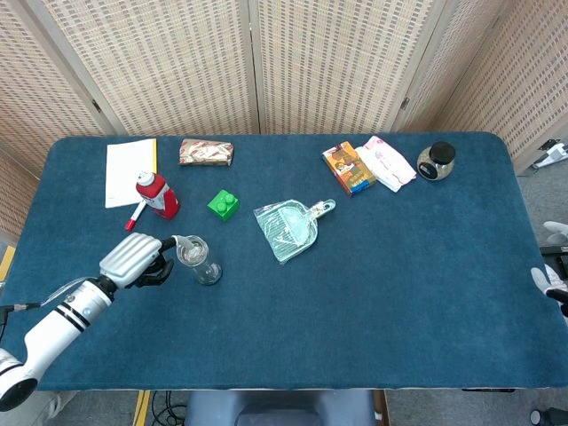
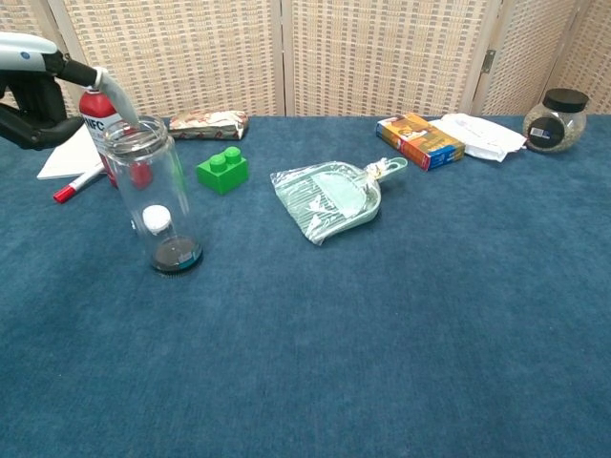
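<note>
A clear jar (image 2: 158,196) stands upright with no lid on the blue table (image 2: 382,334); a small white-capped object lies inside, near its dark base. In the head view the jar (image 1: 197,260) is left of centre. My left hand (image 1: 133,259) is just left of it and holds nothing. One finger reaches toward the jar's rim, the others curl loosely; whether the finger touches the rim is unclear. In the chest view the left hand (image 2: 38,91) shows at the upper left edge. Only white tips of my right hand (image 1: 552,282) show, off the table's right edge.
Behind the jar are a red bottle (image 1: 158,195), a red marker (image 1: 135,217), a notepad (image 1: 130,170) and a green brick (image 1: 224,205). A bagged dustpan (image 1: 288,228) lies mid-table. A snack packet (image 1: 206,153), orange box (image 1: 348,168), white pouch (image 1: 389,162) and dark-lidded jar (image 1: 436,161) line the far side.
</note>
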### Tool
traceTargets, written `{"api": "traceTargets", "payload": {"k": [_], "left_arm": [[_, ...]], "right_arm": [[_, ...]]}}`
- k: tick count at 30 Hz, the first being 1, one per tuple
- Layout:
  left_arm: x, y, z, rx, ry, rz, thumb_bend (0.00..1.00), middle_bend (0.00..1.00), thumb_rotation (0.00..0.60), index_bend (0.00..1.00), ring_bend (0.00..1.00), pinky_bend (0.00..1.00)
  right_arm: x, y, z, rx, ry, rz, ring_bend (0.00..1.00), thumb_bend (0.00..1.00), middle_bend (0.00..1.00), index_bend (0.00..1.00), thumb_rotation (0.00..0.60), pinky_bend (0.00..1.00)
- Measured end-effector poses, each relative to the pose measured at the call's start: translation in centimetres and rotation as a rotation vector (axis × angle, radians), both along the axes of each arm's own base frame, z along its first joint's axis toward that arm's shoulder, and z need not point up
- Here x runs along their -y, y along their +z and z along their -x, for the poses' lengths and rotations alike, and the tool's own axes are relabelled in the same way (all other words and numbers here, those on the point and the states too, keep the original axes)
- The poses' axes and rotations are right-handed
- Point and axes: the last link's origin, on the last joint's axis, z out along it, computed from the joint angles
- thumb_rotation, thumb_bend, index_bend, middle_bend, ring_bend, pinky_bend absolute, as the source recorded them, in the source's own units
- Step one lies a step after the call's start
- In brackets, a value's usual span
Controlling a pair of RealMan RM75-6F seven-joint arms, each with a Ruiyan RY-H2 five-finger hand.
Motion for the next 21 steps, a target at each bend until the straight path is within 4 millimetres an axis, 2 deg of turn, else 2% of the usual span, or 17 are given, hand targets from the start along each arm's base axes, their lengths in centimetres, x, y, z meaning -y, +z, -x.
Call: {"api": "traceTargets", "payload": {"k": [21], "left_arm": [[0.0,-1.3,-0.4,-0.017,-0.01,0.028,0.66,1.0,0.6,0.28,1.0,1.0]], "right_arm": [[-0.3,0.1,0.3,0.0,-0.008,0.001,0.24,0.25,0.37,0.26,0.6,0.33]]}}
